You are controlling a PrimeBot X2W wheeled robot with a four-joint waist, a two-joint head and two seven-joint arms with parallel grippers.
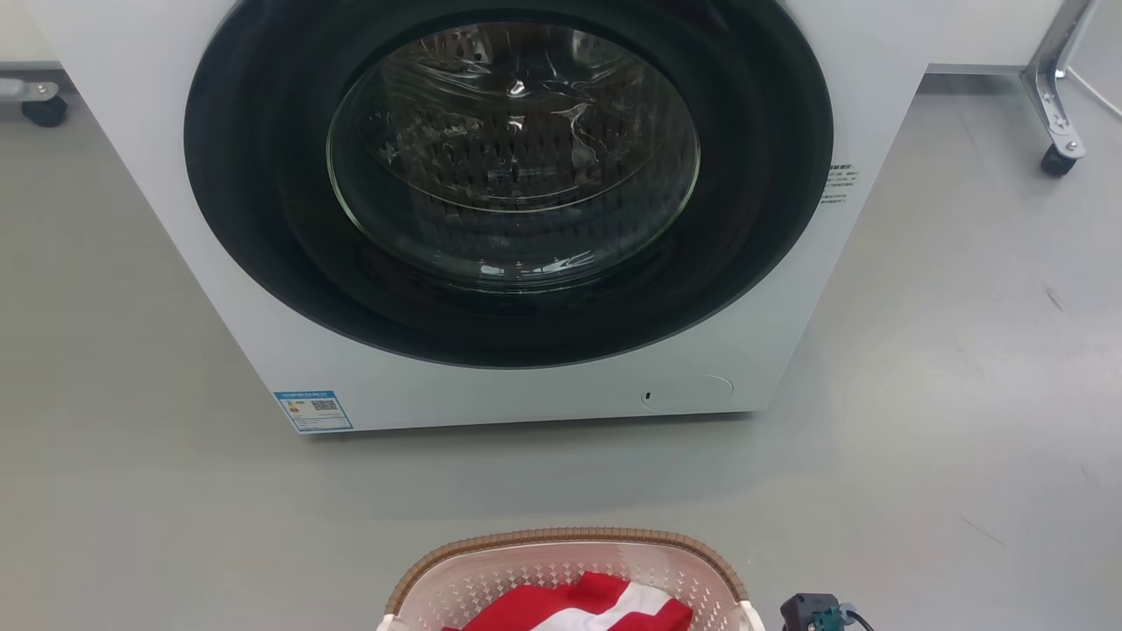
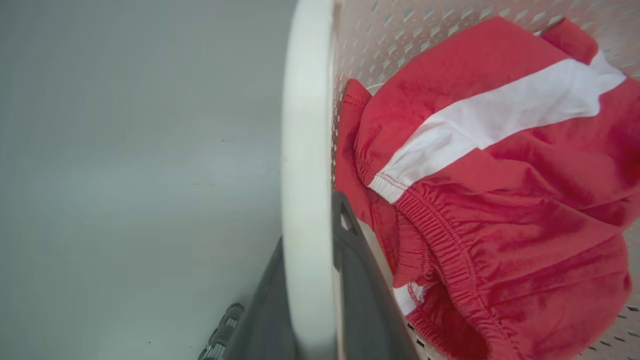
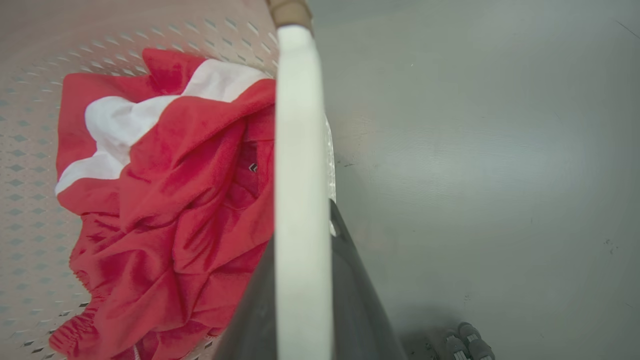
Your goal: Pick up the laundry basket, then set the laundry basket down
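The laundry basket (image 1: 568, 548), cream and perforated with a brown woven rim, sits at the bottom middle of the head view in front of the washing machine. A red and white garment (image 1: 583, 609) lies inside it. In the left wrist view my left gripper (image 2: 310, 225) is shut on the basket's white side handle (image 2: 306, 125), one dark finger on each side. My right gripper (image 3: 302, 225) is shut the same way on the opposite white handle (image 3: 300, 125). I cannot tell whether the basket touches the floor.
A white front-loading washing machine (image 1: 491, 386) with its round dark glass door (image 1: 513, 158) shut stands straight ahead on the grey floor (image 1: 964, 394). A castor (image 1: 44, 109) shows far left, and a metal leg on a wheel (image 1: 1056, 131) far right.
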